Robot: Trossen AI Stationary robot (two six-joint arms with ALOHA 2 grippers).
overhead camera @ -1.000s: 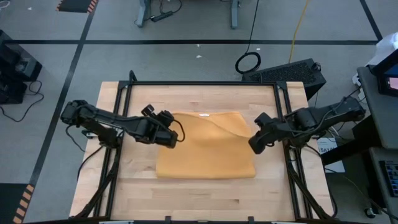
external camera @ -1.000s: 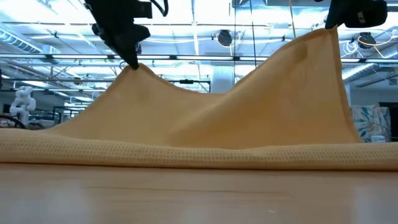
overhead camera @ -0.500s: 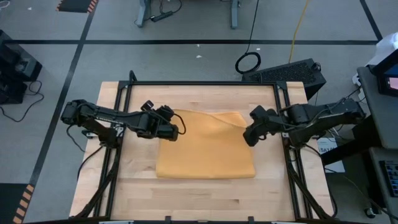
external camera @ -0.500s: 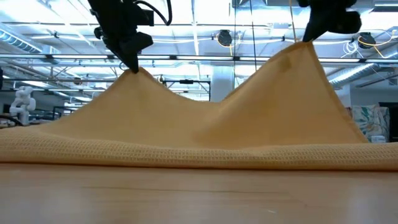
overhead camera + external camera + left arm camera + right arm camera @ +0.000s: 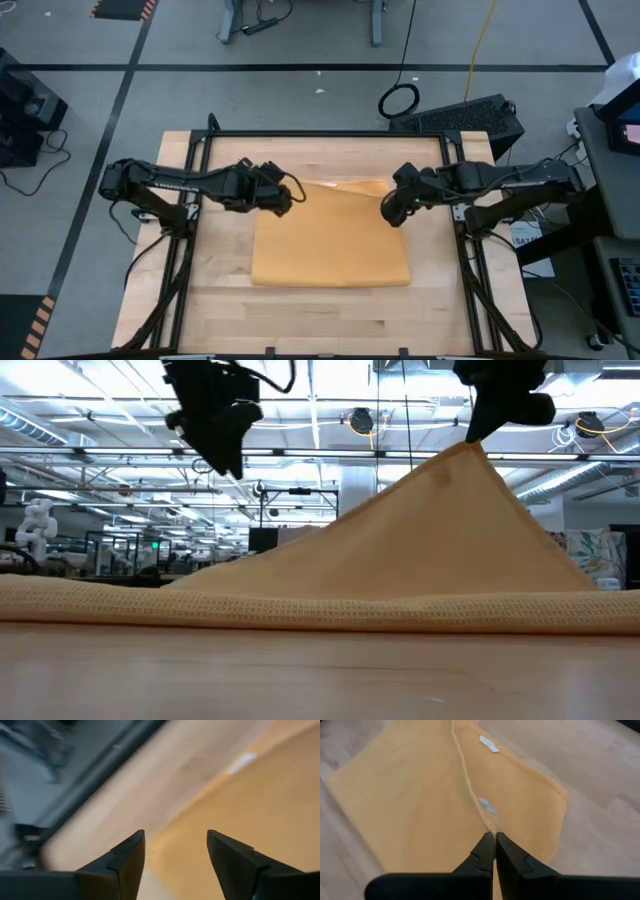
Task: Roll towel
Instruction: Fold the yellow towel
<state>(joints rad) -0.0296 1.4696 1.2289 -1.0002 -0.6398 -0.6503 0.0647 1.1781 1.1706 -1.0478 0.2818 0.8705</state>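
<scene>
The mustard-yellow towel (image 5: 330, 240) lies spread on the wooden table, with its far right part pulled up into a peak (image 5: 462, 455). My right gripper (image 5: 494, 836) is shut on that peak, above the towel's far right corner (image 5: 392, 213). My left gripper (image 5: 175, 840) hangs open above the towel's far left corner (image 5: 287, 200), with nothing between its fingers, and shows clear of the cloth in the low view (image 5: 228, 463). A small white tag (image 5: 489, 743) lies on the towel. My right gripper pinches a gathered edge of the towel (image 5: 492, 826) between its two fingertips, near the far right corner. The fingers slant down from above and from the table's right. The cloth falls away from them like a tent, and its near edge (image 5: 300, 610) rests on the table.
Black frame rails (image 5: 200, 150) run along the table's left, right and far sides. Bare wood (image 5: 330, 320) stretches between the towel and the table's near edge.
My left gripper has opened and let go of the towel's far left corner, which has dropped to the table, and it has drifted toward the far edge. My right gripper, still shut, has carried its raised corner toward the table's left and far edge.
</scene>
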